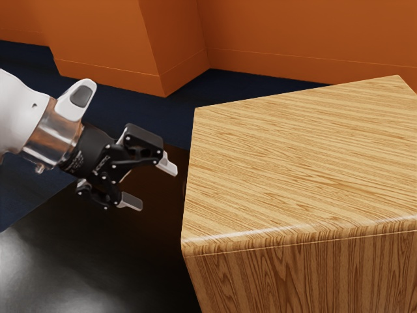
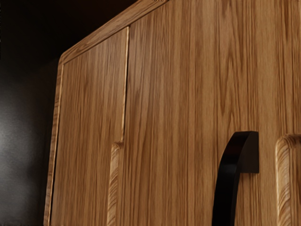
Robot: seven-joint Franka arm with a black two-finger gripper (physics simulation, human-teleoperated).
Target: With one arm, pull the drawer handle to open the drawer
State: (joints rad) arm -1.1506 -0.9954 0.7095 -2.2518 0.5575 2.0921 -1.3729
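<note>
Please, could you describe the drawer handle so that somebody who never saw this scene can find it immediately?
Start from the large wooden cabinet on the exterior view's right. On the face that the gripper points at, a curved handle stands out from the wood. It alone is black and glossy; everything around it is light brown grain.

exterior: high up beside the arm (image 1: 26,120), looks down and across onto the wooden cabinet (image 1: 300,163) top, middling near, orange wall (image 1: 293,32) behind | wrist: on the hand, faces the cabinet's panelled front (image 2: 178,94) very close, black handle (image 2: 233,179) in frame | shared: the cabinet
</note>
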